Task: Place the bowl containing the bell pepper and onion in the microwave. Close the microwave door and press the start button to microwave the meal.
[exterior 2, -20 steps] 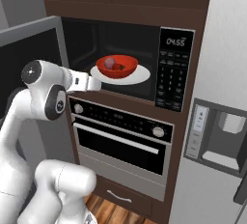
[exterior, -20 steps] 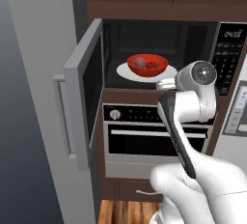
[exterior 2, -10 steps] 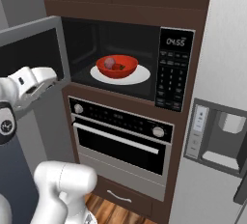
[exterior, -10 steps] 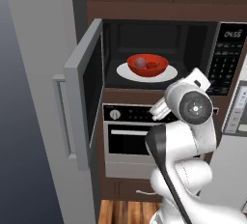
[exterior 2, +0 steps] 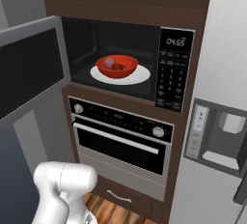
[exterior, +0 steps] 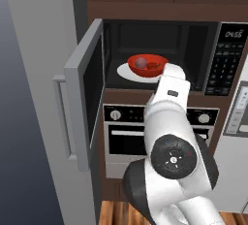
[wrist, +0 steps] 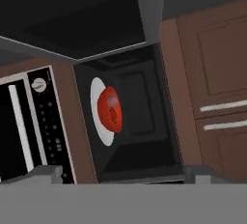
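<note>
Readable text: the clock on the microwave (exterior 2: pixel 130 61) button panel, upper right of the right base view, reads 04:55 in pale digits; rows of small keys below it are too small to read. The oven (exterior 2: pixel 123 138) under it carries a dark control strip with two round silver knobs and a long horizontal bar handle; its markings are illegible.

The bowl (exterior 2: pixel 117 66), glossy red, wide and shallow, sits centred on the round white turntable plate (exterior 2: pixel 137 77) inside the dark microwave cavity, upper centre of the right base view. Inside it, the onion (exterior 2: pixel 110 63), a pale pinkish round bulb, lies on the left, and the bell pepper (exterior 2: pixel 121 66), dark red and lumpy, just beside it on the right.

The microwave door (exterior: pixel 87 90) stands swung wide at left centre of the left base view: grey metal frame, dark glass, vertical silver bar handle.

Cabinets (wrist: pixel 212 73) are brown wood-grain with slim silver pulls. The hand view is rolled sideways, so the bowl shows edge-on at centre.

Gripper (wrist: pixel 120 174): two small grey finger tips at the bottom edge of the hand view, spread far apart, nothing between them, well outside the cavity.
</note>
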Robot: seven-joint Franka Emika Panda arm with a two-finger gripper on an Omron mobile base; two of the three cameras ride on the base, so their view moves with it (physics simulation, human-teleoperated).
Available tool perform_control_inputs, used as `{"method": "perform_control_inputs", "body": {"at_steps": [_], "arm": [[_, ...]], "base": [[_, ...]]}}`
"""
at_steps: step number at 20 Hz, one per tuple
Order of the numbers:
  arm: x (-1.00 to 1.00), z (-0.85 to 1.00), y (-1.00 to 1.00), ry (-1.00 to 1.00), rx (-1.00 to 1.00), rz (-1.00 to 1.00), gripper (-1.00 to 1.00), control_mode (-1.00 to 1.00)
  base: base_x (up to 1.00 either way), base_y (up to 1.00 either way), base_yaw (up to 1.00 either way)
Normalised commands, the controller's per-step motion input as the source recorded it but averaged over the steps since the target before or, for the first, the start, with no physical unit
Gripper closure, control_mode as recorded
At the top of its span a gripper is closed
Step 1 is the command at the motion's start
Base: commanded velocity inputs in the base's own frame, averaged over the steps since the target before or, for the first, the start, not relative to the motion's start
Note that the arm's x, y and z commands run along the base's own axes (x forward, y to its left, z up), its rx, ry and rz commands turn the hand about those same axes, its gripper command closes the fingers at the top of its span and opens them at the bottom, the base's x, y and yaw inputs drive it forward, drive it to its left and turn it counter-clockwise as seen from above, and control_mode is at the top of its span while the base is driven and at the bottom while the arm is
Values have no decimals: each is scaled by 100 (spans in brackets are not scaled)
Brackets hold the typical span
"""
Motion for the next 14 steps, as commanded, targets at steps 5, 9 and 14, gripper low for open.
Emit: {"method": "perform_control_inputs", "body": {"at_steps": [5, 9, 14], "arm": [[-36, -1, 100, -3, -43, 0, -100, -100], [-21, -5, 100, 0, -35, 0, -100, -100], [-7, -13, 100, 1, -34, 0, -100, -100]], "base": [[0, 0, 0], [0, 0, 0], [0, 0, 0]]}}
